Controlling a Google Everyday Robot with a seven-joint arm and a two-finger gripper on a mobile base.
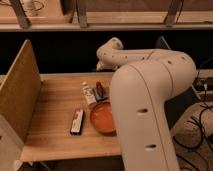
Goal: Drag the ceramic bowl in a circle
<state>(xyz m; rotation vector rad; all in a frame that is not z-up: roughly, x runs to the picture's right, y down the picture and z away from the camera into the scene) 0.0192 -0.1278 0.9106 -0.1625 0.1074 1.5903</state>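
Orange-red and glossy, the bowl (101, 118) sits on the wooden table (50, 107) at about 4 o'clock from the table's middle. Its right rim is hidden behind the robot's big white arm (150, 100). At 9 o'clock from the bowl, just beside it, lies a small box with black sides and a pale top. At 11 o'clock, near the rim, a white tube (89, 94) lies on its side. At 12 o'clock a small red-topped thing (99, 90) stands next to the tube; what it is cannot be told. The arm rises at the right, bends over and runs leftward, ending in the gripper (102, 65) at 12 o'clock from the bowl, by the table's far edge and well apart from the bowl. Whether the gripper is spread or closed cannot be told. A tan board (20, 90) stands upright along the table's 9 o'clock side, and cables (200, 130) lie on the floor at 3 o'clock
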